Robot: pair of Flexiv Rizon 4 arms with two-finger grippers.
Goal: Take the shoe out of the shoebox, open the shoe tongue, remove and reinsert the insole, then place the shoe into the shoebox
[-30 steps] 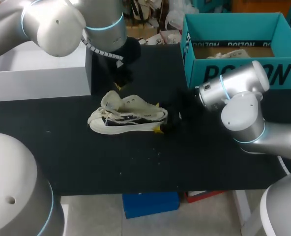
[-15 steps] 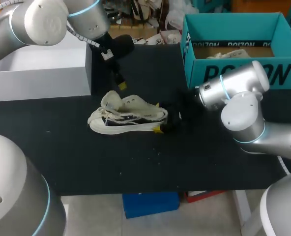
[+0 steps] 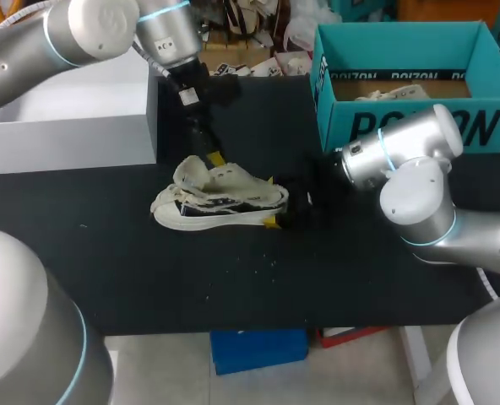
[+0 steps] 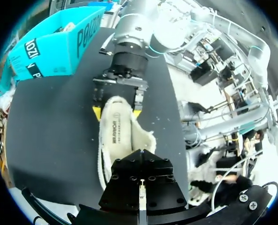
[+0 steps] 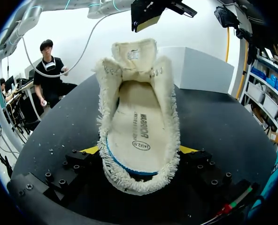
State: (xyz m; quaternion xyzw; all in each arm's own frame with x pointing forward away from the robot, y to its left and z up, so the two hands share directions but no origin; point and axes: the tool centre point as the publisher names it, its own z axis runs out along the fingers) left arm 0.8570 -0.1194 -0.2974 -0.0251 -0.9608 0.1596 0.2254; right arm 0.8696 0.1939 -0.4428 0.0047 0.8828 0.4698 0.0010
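A cream low-top shoe (image 3: 220, 202) with frayed edges sits upright on the black table (image 3: 233, 278). My right gripper (image 3: 273, 201) is shut on its heel, one yellow tip on each side. In the right wrist view the shoe (image 5: 139, 126) opens toward the camera, showing the insole (image 5: 140, 133) inside and the tongue (image 5: 134, 54) standing up at the far end. My left gripper (image 3: 215, 159) is shut and empty, just above the tongue; it hangs above the tongue as a dark block (image 5: 148, 18). The teal shoebox (image 3: 410, 126) stands at the back right.
A white box (image 3: 64, 126) sits at the back left, beside my left arm. The shoebox holds another cream shoe. My right arm's elbow (image 3: 419, 198) rises in front of the shoebox. Bare table lies in front of the shoe.
My left gripper has swung down and to the right, closer to the shoe's tongue. The right gripper and the shoe have stayed still.
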